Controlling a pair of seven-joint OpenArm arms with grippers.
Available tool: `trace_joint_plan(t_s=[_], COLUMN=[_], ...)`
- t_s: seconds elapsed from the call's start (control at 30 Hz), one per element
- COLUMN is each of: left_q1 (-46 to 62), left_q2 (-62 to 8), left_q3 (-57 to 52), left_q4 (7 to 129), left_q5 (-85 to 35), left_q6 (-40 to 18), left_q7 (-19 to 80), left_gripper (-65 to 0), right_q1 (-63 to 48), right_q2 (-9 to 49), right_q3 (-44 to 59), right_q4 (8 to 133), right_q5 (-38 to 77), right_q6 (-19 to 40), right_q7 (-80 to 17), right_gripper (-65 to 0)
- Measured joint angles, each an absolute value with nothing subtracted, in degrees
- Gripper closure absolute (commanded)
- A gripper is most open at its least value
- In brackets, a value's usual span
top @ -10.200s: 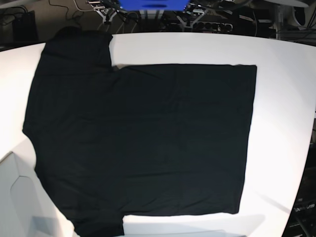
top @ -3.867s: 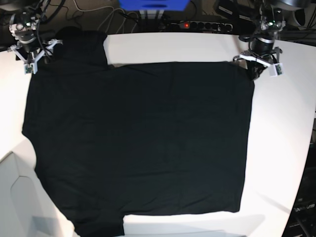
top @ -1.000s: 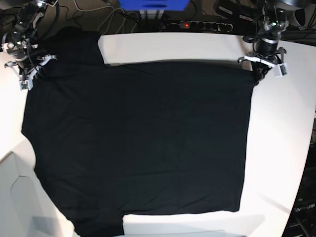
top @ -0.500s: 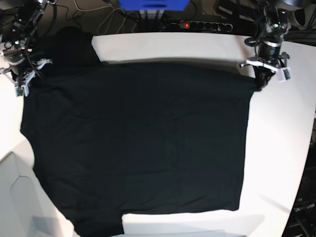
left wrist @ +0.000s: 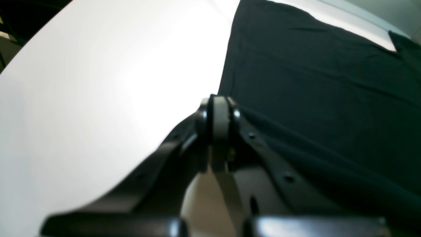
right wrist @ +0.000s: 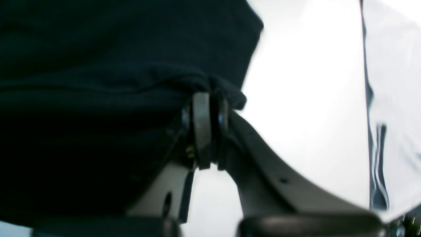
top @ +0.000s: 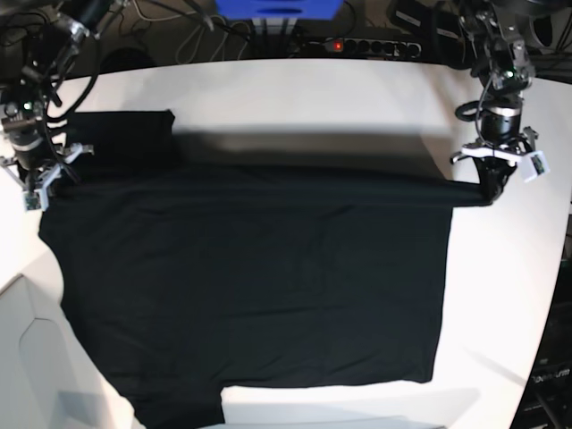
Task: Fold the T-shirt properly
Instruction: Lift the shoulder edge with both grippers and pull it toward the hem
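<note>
The black T-shirt (top: 250, 277) lies spread on the white table (top: 313, 98). Its far edge is raised and drawn over the body as a fold. My left gripper (top: 491, 189) is at the base view's right and is shut on the shirt's far right corner. In the left wrist view the fingertips (left wrist: 218, 115) are closed, with black cloth (left wrist: 329, 82) stretching away from them. My right gripper (top: 40, 181) is at the base view's left and is shut on the shoulder edge. In the right wrist view it (right wrist: 205, 108) pinches bunched cloth (right wrist: 98, 82). The neck label is hidden.
A blue box (top: 277, 7), a power strip (top: 375, 45) and cables sit behind the table's far edge. A white panel (top: 27, 357) lies at the front left. The table's curved right edge (top: 559, 268) runs close to my left gripper.
Both grippers have moved toward the front edge with the shirt's far edge in them. The fold line has come forward, and more white table shows at the back.
</note>
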State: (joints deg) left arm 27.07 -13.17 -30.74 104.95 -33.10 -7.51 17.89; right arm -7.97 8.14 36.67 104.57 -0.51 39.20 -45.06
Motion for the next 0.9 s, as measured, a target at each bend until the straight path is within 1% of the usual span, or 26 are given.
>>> trace_joint_plan(t_s=[0.37,0.5,0.73,0.9], left_q1=[18.52,14.96,9.74,8.16], left_q2=[-13.17,-13.58,-13.5,-13.5], left_q3=[-30.61,-27.97,-25.32,-25.34], left_q4=[96.95,94.0,90.43,90.28], left_q5=[-33.1,-33.1,-32.93,-27.68], left_q6=[-7.75,-7.57,-7.25,-7.55], left_q7=[18.04,17.74,17.76,17.8], left_gripper=[0.0,0.0,-0.1,-0.1], right_q1=[4.75,10.13,18.33,23.38], right_q2=[12.67,14.13,14.79,15.44], right_q3=[30.09,27.18,23.68,22.37], right_q4=[92.03,86.41,77.1,73.01], right_q5=[-0.27,-0.6,-1.04,-0.4], right_q6=[39.27,39.38,39.38,39.4], right_q7=[-44.99,-44.75,-44.8,-44.38], right_gripper=[0.0,0.0,0.0,0.0])
